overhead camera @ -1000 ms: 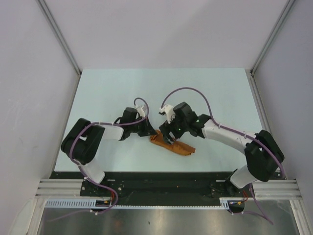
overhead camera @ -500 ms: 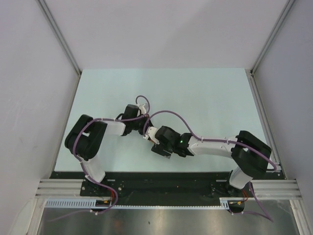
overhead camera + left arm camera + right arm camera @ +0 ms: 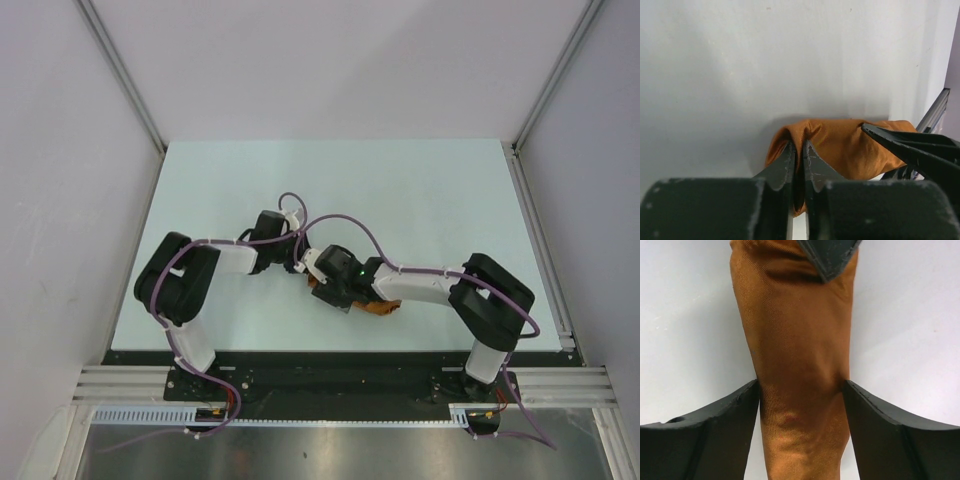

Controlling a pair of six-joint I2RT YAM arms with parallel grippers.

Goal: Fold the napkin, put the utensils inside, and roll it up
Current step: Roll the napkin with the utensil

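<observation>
The rust-orange napkin [image 3: 386, 306] lies rolled into a narrow bundle near the table's front middle. My left gripper [image 3: 301, 268] is shut on a fold of cloth at the roll's left end [image 3: 840, 145], its jaws pinched on it [image 3: 800, 152]. My right gripper [image 3: 336, 290] straddles the roll's middle, and both fingers press its sides [image 3: 801, 390]. The roll fills the right wrist view [image 3: 795, 330], with a left fingertip [image 3: 830, 255] at the top. The right gripper's fingers [image 3: 912, 147] show at the right of the left wrist view. The utensils are hidden.
The pale table [image 3: 420, 190] stretches back and to both sides of the roll. A black rail [image 3: 330, 372] runs along the front edge by the arm bases. Grey walls enclose the table on three sides.
My right arm swung down and left, its wrist turning, and its fingers now clasp the roll's middle. My left gripper stayed on the roll's left end, shifting only slightly.
</observation>
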